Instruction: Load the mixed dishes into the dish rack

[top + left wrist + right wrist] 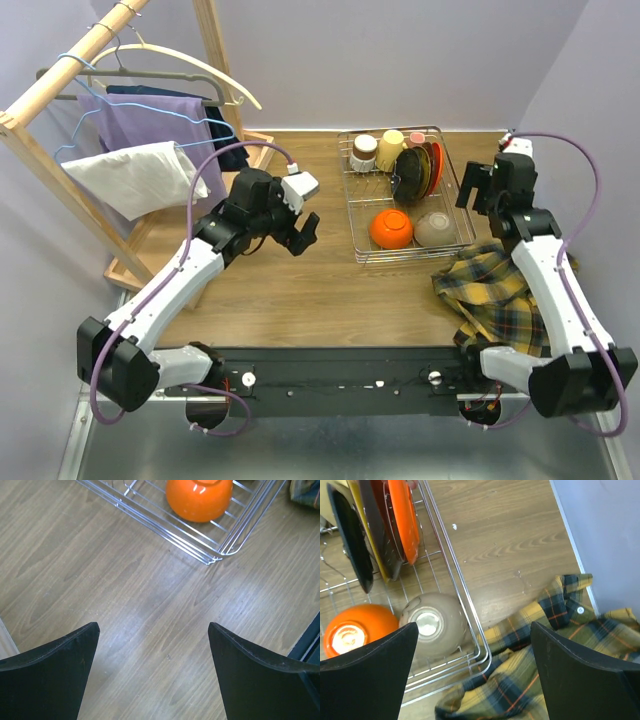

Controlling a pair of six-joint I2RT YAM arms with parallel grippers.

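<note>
From the top camera, the dish rack sits on the table at the back, just right of centre. It holds an orange bowl, a beige bowl, upright plates and mugs along its back. I see no dish outside it. The left gripper hangs just left of the rack and the right gripper just right of it, above the plaid cloth. The left wrist camera shows its fingers spread wide with only bare wood between them, the rack's near corner ahead. The right wrist camera also shows spread, empty fingers, with the beige bowl lying upside down inside the rack wall. I'd judge loading finished or nearly so. Next I'd check that nothing hides beside the cloth, then pull both arms back without clipping the wire.
</note>
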